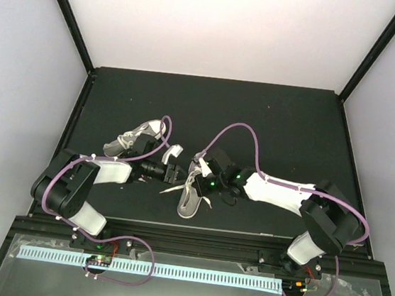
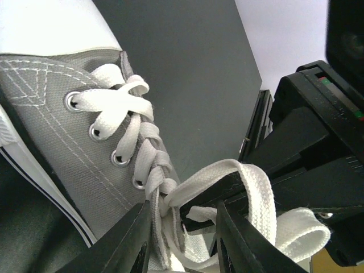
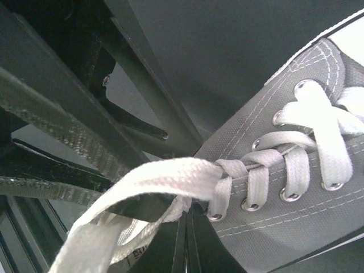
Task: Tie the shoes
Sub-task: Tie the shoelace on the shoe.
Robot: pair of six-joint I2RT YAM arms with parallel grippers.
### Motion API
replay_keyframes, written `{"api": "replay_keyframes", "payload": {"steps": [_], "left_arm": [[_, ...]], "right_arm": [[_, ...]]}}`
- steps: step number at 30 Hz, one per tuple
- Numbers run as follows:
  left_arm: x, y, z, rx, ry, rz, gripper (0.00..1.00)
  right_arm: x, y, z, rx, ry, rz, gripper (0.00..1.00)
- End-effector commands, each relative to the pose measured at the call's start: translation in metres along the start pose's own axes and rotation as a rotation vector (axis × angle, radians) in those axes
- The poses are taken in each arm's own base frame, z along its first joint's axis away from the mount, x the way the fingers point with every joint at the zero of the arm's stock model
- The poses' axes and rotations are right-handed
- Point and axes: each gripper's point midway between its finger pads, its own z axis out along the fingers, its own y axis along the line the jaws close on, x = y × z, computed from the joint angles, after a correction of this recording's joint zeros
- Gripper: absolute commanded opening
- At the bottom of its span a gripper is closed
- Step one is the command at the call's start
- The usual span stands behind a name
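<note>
Flanking the shoe (image 1: 190, 201) beside the table's (image 1: 272, 121) front edge, both jaws.

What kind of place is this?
Probably a robot lab test booth: plain white walls, a black table, and a left arm and right arm bolted at its edge.

The overhead view is bright and even, lit from above: the white back wall (image 1: 225, 30) glows, while the black table (image 1: 285, 129) is dark and shows hardly any shadow. The wrist views are dimmer. In the left one the toe cap (image 2: 51, 23) of the shoe (image 2: 51, 131) burns out to flat white. In the right one the lace (image 3: 165, 176) glares, and its nearest end is soft and blurred.
</note>
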Motion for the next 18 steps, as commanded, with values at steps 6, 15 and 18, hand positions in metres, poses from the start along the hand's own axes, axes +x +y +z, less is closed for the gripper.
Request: {"api": "replay_keyframes", "payload": {"steps": [6, 15, 18], "left_arm": [[-0.0078, -0.0224, -0.0046, 0.058, -0.022, 0.053, 0.35], [-0.0024, -0.0150, -0.0002, 0.057, 0.003, 0.019, 0.39], [-0.0020, -0.0154, 0.0008, 0.065, 0.006, 0.013, 0.41]], "right_arm": [[-0.0187, 0.0161, -0.0023, -0.057, -0.053, -0.040, 0.02], [-0.0190, 0.0160, -0.0024, -0.056, -0.055, -0.042, 0.02], [-0.0174, 0.0156, -0.0009, -0.058, -0.050, -0.039, 0.02]]}}
